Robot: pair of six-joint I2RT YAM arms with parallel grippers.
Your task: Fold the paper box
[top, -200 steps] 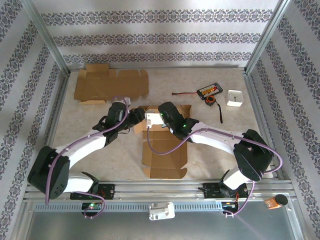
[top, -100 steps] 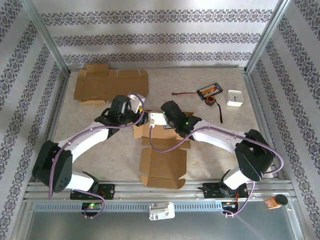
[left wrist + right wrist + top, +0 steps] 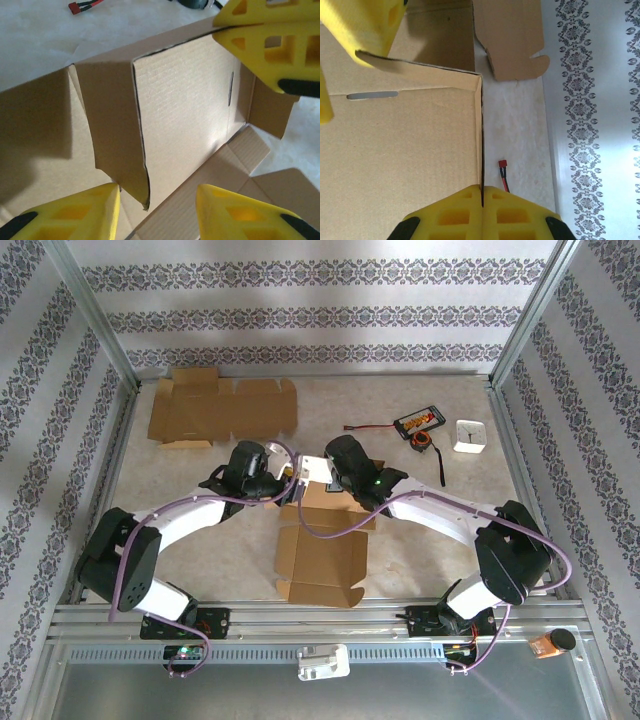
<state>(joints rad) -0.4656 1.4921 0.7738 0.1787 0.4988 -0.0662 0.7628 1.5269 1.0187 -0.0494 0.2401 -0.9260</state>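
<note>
The brown cardboard box [image 3: 322,558] lies in the middle of the counter [image 3: 220,565], between both arms. The right claw [image 3: 482,194] pinches its standing wall. The left claw [image 3: 156,197] gapes, with a side flap [image 3: 112,135] hanging between its fingers.

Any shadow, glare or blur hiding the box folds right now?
Left wrist view: heavy shadow darkens the box at its left flap, creases readable. Right wrist view: mostly even light, crisp cardboard edges. Top external view: sharp, no glare.

Box partly covered
Paper box [image 3: 320,555] — far end hidden beneath left arm [image 3: 190,515] and right arm [image 3: 430,505]; orange object [image 3: 543,646] too small to identify.
</note>
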